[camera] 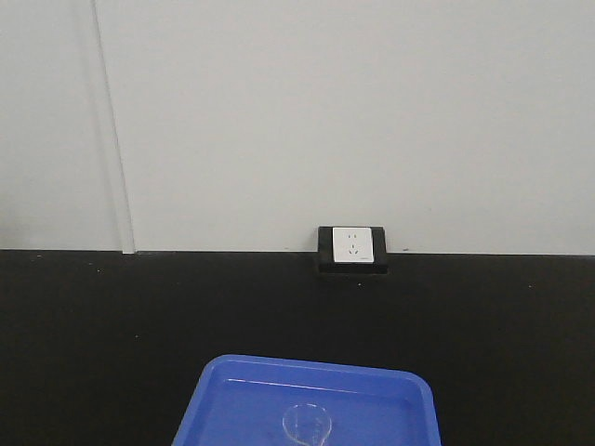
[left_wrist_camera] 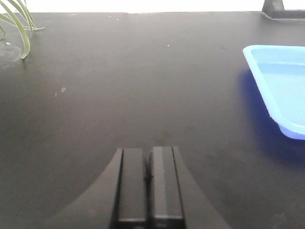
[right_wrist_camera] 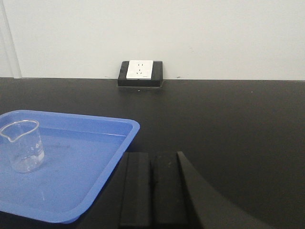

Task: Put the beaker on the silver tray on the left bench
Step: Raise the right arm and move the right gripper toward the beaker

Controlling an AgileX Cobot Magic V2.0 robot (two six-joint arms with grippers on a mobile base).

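Beaker is logged standing upright in the blue plastic tray, towards the tray's left side in the right wrist view, with the spout turned left there. The glass is clear and nothing coloured is seen inside.

- White wall is recorded behind, filling the upper half of the front view.
- Black bench top is seen running full width below it, matte, with a few pale specks.
- The tray is set flat on this top, its near part cut off by the front view's lower edge.
- Wall socket, white in a black block, is noted at the bench's back edge.
- Left gripper is held low over bare bench, fingers pressed together with nothing gripped, the tray off to its right.
- Right gripper is likewise closed up and empty, just beside the tray's right rim.
- Green leaf tips are noted at far left in the left wrist view.
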